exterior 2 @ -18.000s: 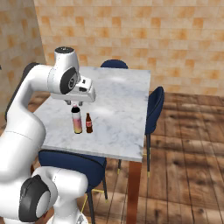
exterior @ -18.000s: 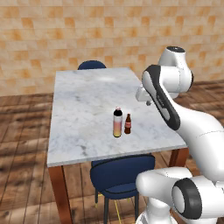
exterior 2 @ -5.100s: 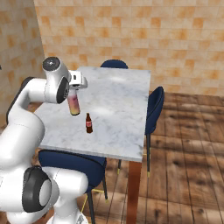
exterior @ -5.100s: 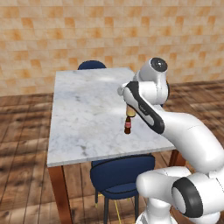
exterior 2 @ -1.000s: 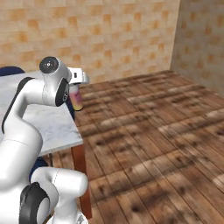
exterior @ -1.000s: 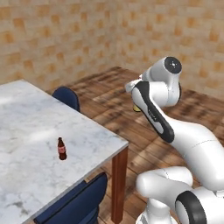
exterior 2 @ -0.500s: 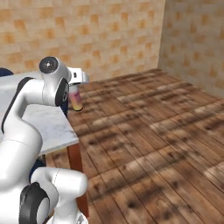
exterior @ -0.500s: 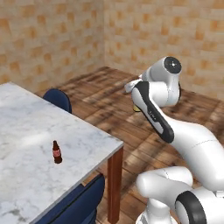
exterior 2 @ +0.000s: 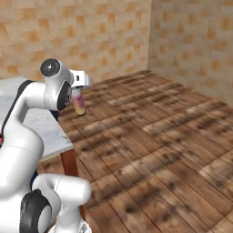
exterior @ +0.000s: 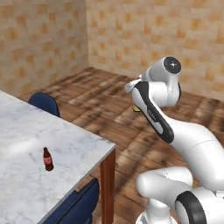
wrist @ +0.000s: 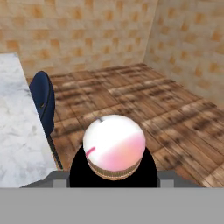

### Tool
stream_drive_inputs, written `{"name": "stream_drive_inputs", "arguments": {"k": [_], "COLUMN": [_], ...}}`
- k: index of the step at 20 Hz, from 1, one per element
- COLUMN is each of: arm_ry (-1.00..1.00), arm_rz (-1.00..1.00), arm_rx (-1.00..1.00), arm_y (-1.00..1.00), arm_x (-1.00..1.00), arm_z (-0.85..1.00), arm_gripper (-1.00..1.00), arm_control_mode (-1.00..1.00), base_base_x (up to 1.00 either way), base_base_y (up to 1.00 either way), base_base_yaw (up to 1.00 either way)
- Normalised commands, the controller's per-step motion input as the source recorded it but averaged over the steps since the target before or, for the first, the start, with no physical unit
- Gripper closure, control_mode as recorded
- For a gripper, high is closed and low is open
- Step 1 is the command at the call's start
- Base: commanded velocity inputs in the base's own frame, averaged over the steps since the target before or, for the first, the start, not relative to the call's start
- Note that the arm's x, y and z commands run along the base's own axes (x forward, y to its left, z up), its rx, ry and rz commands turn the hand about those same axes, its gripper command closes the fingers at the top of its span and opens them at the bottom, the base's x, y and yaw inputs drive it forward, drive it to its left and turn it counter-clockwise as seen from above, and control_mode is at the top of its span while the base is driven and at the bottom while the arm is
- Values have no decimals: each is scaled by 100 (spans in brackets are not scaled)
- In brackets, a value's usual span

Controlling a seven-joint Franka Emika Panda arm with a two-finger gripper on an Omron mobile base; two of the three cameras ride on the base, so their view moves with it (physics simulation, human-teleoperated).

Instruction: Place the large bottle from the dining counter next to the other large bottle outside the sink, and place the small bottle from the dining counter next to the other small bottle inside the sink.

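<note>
The gripper (exterior 2: 78, 98) is clamped on the large bottle (exterior 2: 79, 104), which hangs below the hand, held up in the air past the end of the worktop (exterior 2: 43, 125) and over the wooden floor (exterior 2: 150, 150). From the right base view the bottle reads clearly: a pale pink body fading to yellow at the bottom, tucked close under the white hand beside the arm's big dark wrist joint. The left base view hides nearly all of it behind the arm's forearm, with just a sliver of yellow (exterior: 136, 107) peeking out by the wrist. That same left view gives what the right one lacks: the small bottle (exterior: 47, 159), dark with a red label, standing upright on the marble worktop (exterior: 26, 144) near its corner on the arm's side, well apart from the arm. A blue chair (exterior: 45, 103) sits at the far edge of the worktop there, and the back of another blue chair (exterior: 76, 205) pokes up under the near edge. The hand view looks forward and down at a slant over the top of the large bottle (wrist: 114, 146), so I see its rounded white-and-pink end framed by the bottle's own black upper part; beyond it lie a strip of the worktop (wrist: 15, 127), one blue chair (wrist: 42, 98) pushed against its edge, and the tiled walls meeting in a corner.
</note>
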Motion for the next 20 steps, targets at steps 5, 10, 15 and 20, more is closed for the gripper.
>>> {"name": "stream_drive_inputs", "arguments": {"k": [5, 10, 15, 20], "arm_ry": [0, 0, 0, 0], "arm_rz": [0, 0, 0, 0], "arm_rx": [0, 0, 0, 0], "arm_y": [0, 0, 0, 0], "arm_x": [0, 0, 0, 0], "arm_z": [0, 0, 0, 0], "arm_gripper": [100, 100, 100, 100], "arm_control_mode": [100, 100, 100, 100], "base_base_x": [0, 0, 0, 0], "base_base_y": [0, 0, 0, 0], "base_base_yaw": [-23, -23, -23, -23]}}
